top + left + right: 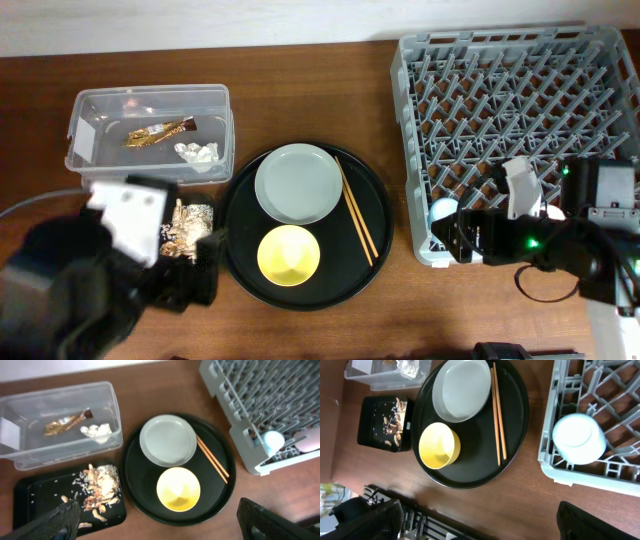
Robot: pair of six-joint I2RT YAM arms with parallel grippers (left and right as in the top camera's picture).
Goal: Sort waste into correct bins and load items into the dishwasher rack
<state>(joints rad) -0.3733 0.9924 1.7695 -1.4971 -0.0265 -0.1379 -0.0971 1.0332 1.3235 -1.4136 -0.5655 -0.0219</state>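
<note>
Waste (97,487) sat in bins (90,110) left of the round tray (340,270), and cups (274,440) were racked right of it. Plate (298,183), bowl (289,254) and chopsticks (356,213) on it awaited loading. Both jaws gaped empty.

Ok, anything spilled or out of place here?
Nothing stands out: the brownish food scraps all lie inside the shallow black rectangular tray, and the grey-green round plate, yellow bowl and wooden chopsticks sit tidily on the round black tray.
</note>
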